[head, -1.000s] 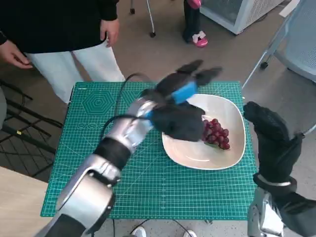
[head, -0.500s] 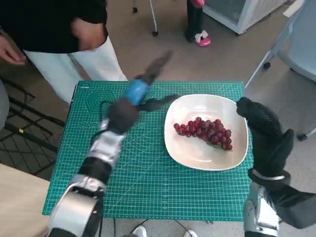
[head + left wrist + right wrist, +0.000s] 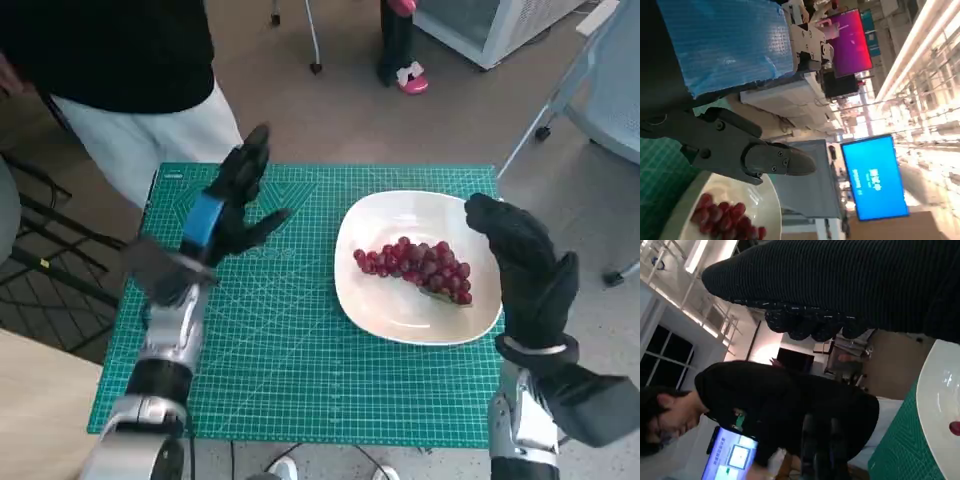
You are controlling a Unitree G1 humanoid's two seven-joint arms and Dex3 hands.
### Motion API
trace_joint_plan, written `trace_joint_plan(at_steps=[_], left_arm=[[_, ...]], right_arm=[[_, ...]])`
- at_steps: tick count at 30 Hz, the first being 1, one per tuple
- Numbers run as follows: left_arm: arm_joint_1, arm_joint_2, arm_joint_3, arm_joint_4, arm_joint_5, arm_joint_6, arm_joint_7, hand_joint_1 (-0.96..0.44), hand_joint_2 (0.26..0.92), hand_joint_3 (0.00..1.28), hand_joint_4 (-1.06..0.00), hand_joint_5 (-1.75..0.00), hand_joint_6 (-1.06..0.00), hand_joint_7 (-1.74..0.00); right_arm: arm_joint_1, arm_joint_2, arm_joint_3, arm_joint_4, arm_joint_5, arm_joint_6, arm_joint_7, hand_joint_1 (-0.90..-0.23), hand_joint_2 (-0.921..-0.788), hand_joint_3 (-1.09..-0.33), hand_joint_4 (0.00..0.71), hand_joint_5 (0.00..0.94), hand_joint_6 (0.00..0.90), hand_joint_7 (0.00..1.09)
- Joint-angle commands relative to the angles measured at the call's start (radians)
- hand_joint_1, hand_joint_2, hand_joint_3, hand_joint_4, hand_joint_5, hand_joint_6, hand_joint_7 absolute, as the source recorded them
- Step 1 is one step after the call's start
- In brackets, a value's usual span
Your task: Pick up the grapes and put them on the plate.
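Observation:
A bunch of dark red grapes (image 3: 418, 270) lies on the white plate (image 3: 390, 315), which sits on the right half of the green cutting mat (image 3: 290, 350). The grapes (image 3: 722, 217) and the plate's rim (image 3: 682, 212) also show in the left wrist view. My left hand (image 3: 222, 215) is raised over the mat's left side, well clear of the plate, fingers spread and holding nothing. My gloved right hand (image 3: 525, 270) hovers at the plate's right edge, empty, fingers loosely extended. The plate's rim (image 3: 932, 405) shows in the right wrist view.
A person in a black top and white trousers (image 3: 150, 110) stands at the table's far left corner, also seen as a person (image 3: 765, 405) in the right wrist view. A chair base (image 3: 590, 110) is at the right. Dark metal framework (image 3: 40, 260) stands left of the table.
My left hand let go of the grapes on the plate and swung back to the left, away from it. The right hand shifted slightly toward the plate's edge.

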Motion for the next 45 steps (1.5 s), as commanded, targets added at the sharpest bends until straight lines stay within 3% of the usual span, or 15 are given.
trace_joint_plan(at_steps=[1,22,45], left_arm=[[0.057,0.004,0.015,-0.093,-0.048,0.039,-0.041,-0.45,0.921,0.26,-0.06,-0.01,-0.17,-0.01],[0.158,0.0,0.02,-0.195,-0.042,0.004,-0.062,-0.47,0.921,0.24,-0.08,-0.01,-0.18,-0.01],[0.196,-0.026,0.019,-0.205,-0.077,-0.015,-0.1,-0.47,0.921,0.24,-0.1,0.0,-0.21,-0.01]], right_arm=[[-0.008,0.002,0.001,0.033,0.005,-0.004,0.015,-0.633,-0.921,-0.771,0.363,0.009,0.027,0.33],[-0.053,-0.013,-0.005,0.126,0.005,-0.055,0.054,-0.635,-0.921,-0.769,0.375,0.009,0.056,0.29],[-0.059,-0.039,-0.017,0.125,0.017,-0.029,0.084,-0.63,-0.921,-0.776,0.374,0.004,0.07,0.26]])
